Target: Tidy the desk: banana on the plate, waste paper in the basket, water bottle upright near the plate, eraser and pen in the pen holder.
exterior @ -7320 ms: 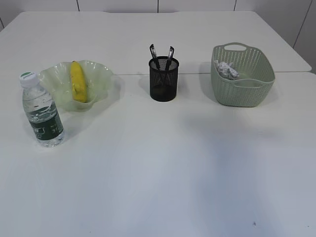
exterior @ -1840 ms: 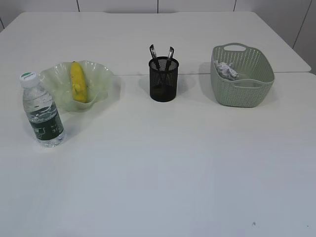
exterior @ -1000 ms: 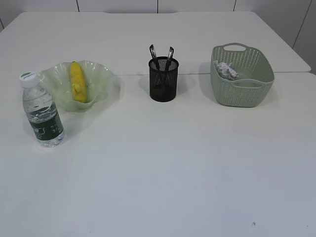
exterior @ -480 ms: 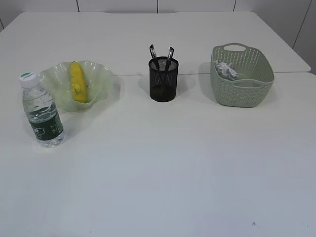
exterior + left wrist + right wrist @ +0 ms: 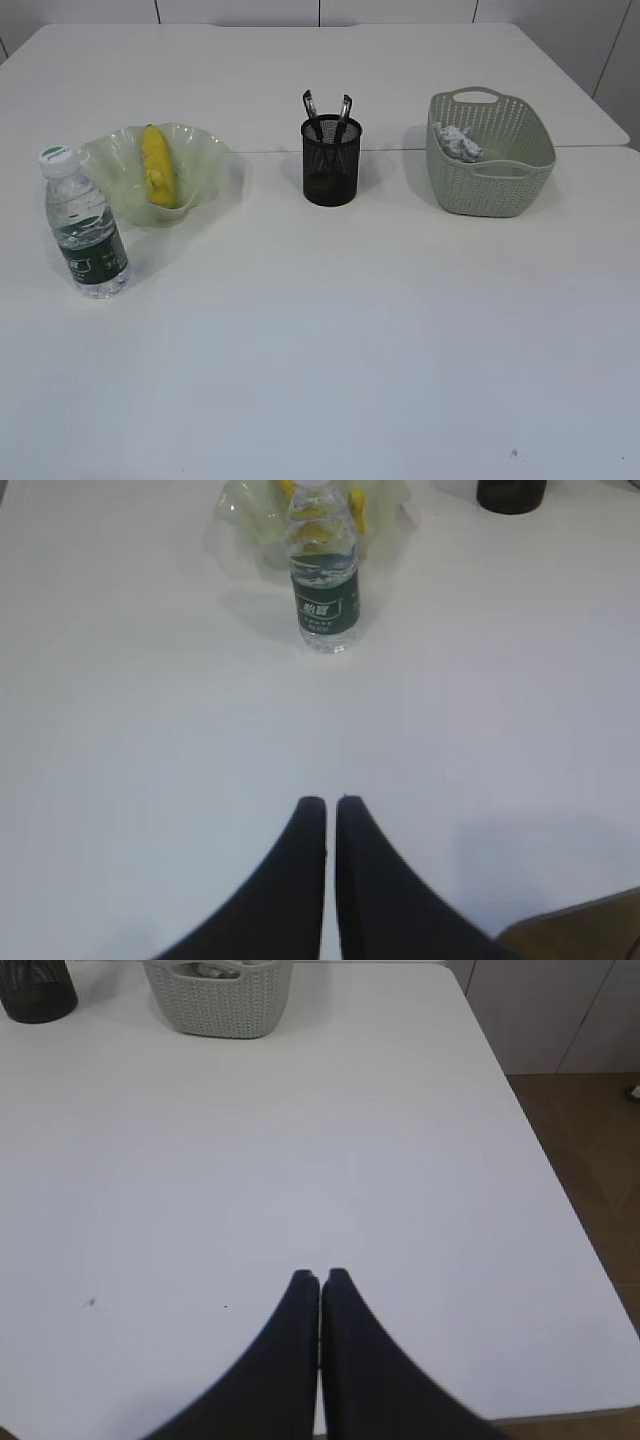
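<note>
Task looks finished: banana [image 5: 158, 165] on plate [image 5: 205, 150], bottle [image 5: 86, 225] upright at left, paper [image 5: 460, 141] in basket [image 5: 500, 190]; both jaws narrow, empty; no further move needed.

Banana [image 5: 158, 166] on plate [image 5: 205, 150], bottle [image 5: 85, 225] upright beside it, pen holder [image 5: 331, 160], basket [image 5: 520, 180] holding paper [image 5: 460, 141]

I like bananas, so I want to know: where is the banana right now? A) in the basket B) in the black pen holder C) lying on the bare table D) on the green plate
D: the banana lies in the wavy green plate, behind the upright bottle, while the basket holds only crumpled paper.
</note>
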You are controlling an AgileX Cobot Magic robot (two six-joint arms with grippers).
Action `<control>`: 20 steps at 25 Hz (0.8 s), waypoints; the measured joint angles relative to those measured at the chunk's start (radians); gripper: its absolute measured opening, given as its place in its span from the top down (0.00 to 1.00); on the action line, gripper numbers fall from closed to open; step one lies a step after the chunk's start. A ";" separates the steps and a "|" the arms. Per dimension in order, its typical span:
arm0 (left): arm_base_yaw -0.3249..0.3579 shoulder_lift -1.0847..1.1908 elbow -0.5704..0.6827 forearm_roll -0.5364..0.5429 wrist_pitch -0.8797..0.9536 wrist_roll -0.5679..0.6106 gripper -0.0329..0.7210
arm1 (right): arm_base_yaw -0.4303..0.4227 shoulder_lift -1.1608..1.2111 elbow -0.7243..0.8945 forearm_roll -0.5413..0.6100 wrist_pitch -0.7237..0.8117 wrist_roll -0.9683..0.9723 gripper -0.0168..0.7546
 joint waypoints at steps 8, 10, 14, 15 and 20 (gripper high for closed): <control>0.044 0.000 0.000 0.000 0.000 0.000 0.96 | -0.004 0.000 0.000 -0.001 0.000 0.000 0.99; 0.052 0.000 0.000 0.000 0.000 0.000 0.96 | -0.004 0.000 0.000 -0.001 0.000 0.000 0.99; 0.064 0.000 0.000 0.000 0.000 0.000 0.96 | -0.026 0.000 0.000 -0.001 0.000 0.000 0.99; 0.065 0.000 0.000 0.000 0.000 0.000 0.96 | -0.033 0.000 0.000 -0.002 0.000 0.000 0.99; 0.069 0.000 0.000 -0.002 0.000 0.000 0.96 | -0.044 0.000 0.000 -0.005 0.000 0.000 0.99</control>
